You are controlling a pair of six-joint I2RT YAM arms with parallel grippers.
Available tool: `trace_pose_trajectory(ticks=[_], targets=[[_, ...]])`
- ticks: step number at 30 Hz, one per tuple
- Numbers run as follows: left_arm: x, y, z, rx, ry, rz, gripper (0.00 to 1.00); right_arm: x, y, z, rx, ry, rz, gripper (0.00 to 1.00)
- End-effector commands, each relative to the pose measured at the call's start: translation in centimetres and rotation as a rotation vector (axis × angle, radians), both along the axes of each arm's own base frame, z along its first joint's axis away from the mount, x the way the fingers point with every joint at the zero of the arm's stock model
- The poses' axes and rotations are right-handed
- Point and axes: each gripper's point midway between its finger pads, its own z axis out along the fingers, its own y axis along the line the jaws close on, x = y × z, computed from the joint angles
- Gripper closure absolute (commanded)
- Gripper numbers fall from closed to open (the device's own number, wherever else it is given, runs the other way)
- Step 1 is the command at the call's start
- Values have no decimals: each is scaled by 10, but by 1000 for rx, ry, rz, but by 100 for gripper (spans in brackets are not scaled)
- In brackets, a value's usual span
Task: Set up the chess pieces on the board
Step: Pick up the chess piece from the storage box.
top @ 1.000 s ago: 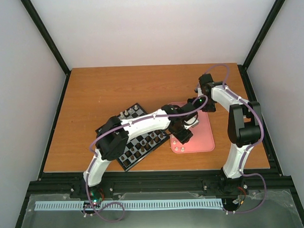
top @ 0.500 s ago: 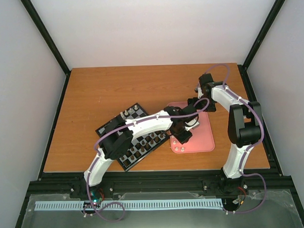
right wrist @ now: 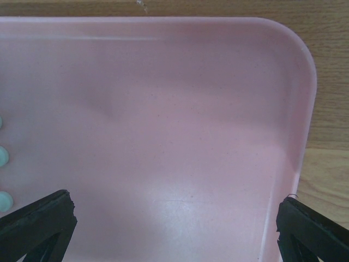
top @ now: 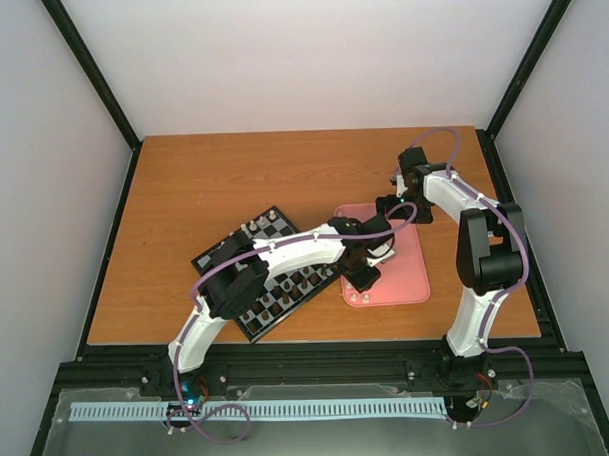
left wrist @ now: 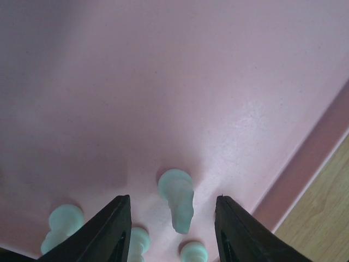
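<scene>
- Left wrist view: the piece between the left gripper's fingers is blurred, so its kind cannot be told.
- Three more pieces by those fingers are cut off by the bottom edge, one partly behind the left finger.
- Right wrist view: three pieces left of the right gripper are cut by the edge; only its fingertips show.
- Top view: the left arm hides the board's middle, and the left gripper covers part of the tray.

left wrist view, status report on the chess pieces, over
Left gripper open, straddling one white piece on the pink tray, not touching. Right gripper open wide over the tray. Three neighbouring pieces crowd the left fingers.
</scene>
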Motion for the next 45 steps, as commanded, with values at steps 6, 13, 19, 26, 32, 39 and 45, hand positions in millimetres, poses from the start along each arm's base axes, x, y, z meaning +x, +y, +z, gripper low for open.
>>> trace_pose_trajectory(ticks=[6, 13, 19, 26, 32, 39, 45], targets=[[2, -11, 5, -29, -29, -22, 70, 2, 0, 9, -8, -31, 2, 0], [0, -11, -2, -20, -16, -23, 77, 1, 1, 9, -7, -28, 4, 0], [1, -14, -6, -18, -10, -22, 90, 0, 1, 10, -4, -28, 7, 0], [10, -13, 13, -30, -41, -3, 99, 0, 1, 12, -3, -31, 7, 0], [45, -2, 98, -123, -131, 84, 99, 1, 2, 12, 3, -32, 8, 0], [96, 110, 160, -83, -227, 391, 99, 4, 7, 9, 27, -25, 11, 0], [111, 270, 157, 3, -232, 825, 99, 7, 11, 8, 45, -19, 15, 0]])
